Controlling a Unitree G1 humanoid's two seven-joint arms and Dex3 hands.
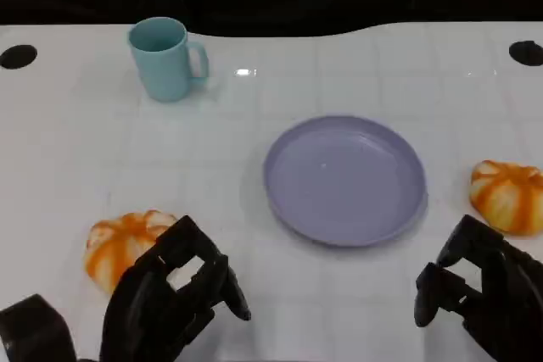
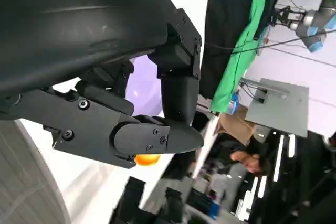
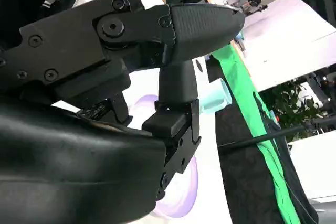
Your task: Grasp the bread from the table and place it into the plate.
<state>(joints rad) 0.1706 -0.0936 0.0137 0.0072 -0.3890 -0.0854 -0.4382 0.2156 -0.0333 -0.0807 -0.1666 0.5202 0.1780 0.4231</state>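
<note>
White table with faint grid lines, dark backdrop behind. Lavender plate sits near the middle of the table, nothing on it. Two orange-and-white breads: one bread at lower left on the table, well apart from the plate; second bread at the right edge, near the plate's right side but not touching it. Both lie on the table, neither in the plate. Light blue mug stands upright at the back left, handle pointing right, well apart from everything else.

Left hand is low at the picture's lower left, just beside the left bread and partly covering its near right side; fingers curled but apart, holding nothing; cannot tell if a finger touches the bread. Right hand at lower right, just below the right bread, fingers curled loosely with gaps, nothing in it, apart from the bread.

Left wrist view: black fingers reach out, a bit of orange bread peeking under them, plate's purple behind. Right wrist view: black fingers, plate and mug beyond, green cloth hanging in the background
</note>
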